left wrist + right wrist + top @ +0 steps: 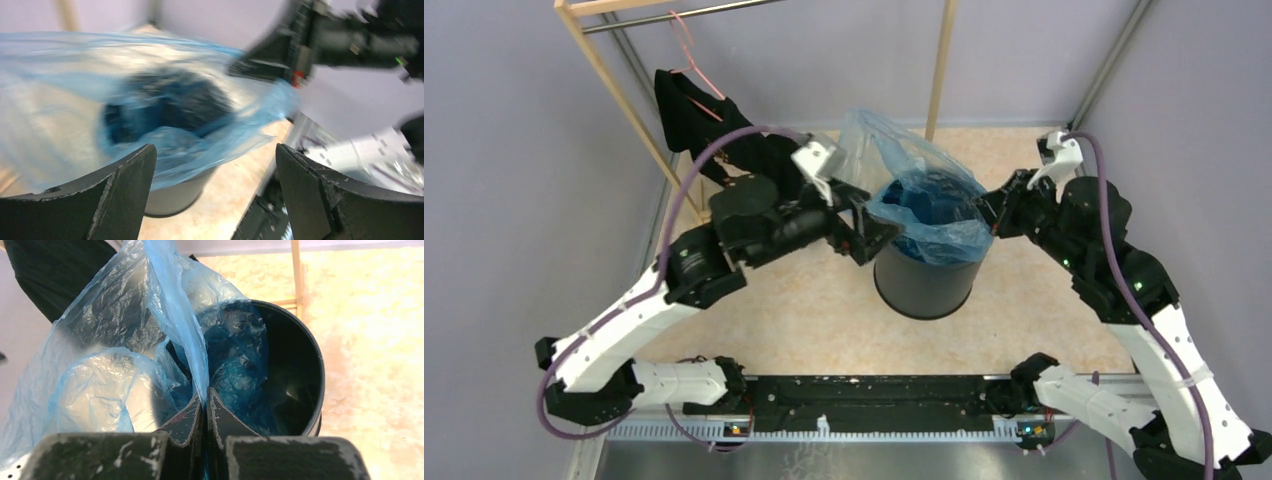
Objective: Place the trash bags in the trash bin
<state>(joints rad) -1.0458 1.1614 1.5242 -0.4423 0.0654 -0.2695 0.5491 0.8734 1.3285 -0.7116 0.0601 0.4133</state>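
The black trash bin stands upright mid-table. The light-blue trash bag hangs partly inside it, with its edge draped over the rim and a flap raised at the far left. My right gripper is shut on the bag's edge at the bin's right rim; the right wrist view shows the film pinched between the closed fingers above the bin. My left gripper is open and empty at the bin's left rim, just short of the bag. The left wrist view is blurred.
A black shirt on a pink hanger hangs from a wooden rack at the back left, close behind the left arm. Grey walls enclose the table on three sides. A black rail runs along the near edge.
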